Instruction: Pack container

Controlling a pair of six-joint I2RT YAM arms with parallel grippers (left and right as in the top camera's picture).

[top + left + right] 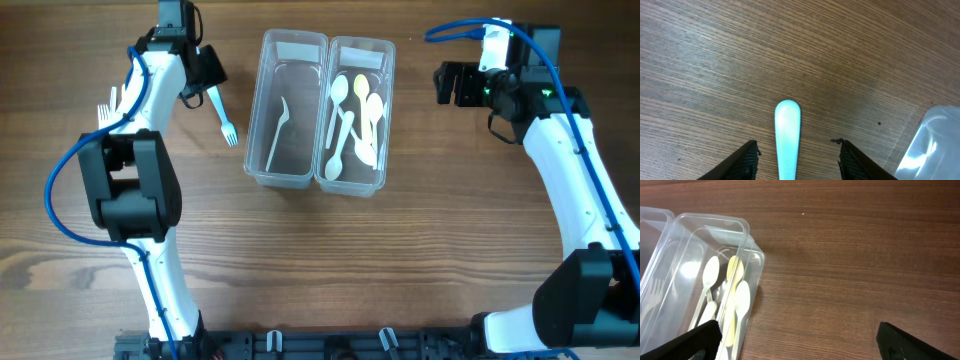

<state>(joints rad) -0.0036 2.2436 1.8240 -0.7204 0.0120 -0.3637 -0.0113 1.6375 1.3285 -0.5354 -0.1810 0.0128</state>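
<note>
overhead: i see two clear tubs side by side; the left tub (295,38) holds one white fork (278,130), the right tub (362,42) a heap of spoons (352,120). a light blue fork (224,120) lies on the table just beside the left tub, under my left gripper (205,72), and more white forks (107,105) wait by that arm, so i judge packing is partway

left wrist: jaws spread on either side of the blue handle (787,135), not pinching it

right wrist: right gripper (797,330) wide apart, empty, near the spoon tub (747,227)
</note>
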